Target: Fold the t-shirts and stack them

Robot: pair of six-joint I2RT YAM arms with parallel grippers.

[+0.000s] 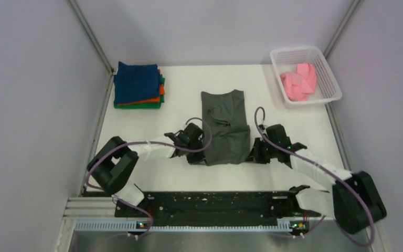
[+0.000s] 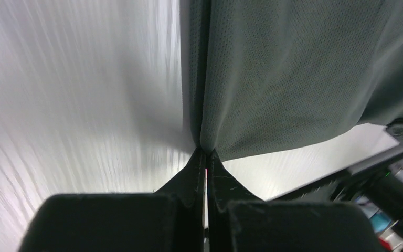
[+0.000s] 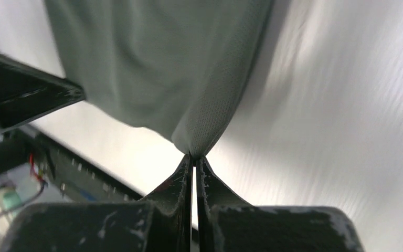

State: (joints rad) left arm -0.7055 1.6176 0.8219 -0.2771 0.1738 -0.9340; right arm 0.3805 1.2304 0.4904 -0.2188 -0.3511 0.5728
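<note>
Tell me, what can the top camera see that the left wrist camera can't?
Only the top camera shows the folded stack with a navy shirt on top, and the white basket holding a pink shirt. Only the left wrist camera shows, close up, the left gripper pinched shut on the edge of the grey shirt, and the cloth's fine mesh weave. Both show the grey shirt and the white table.

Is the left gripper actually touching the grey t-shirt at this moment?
Touching. In the left wrist view the left gripper has its tips pinched shut on the edge of the grey t-shirt, with no gap.
</note>
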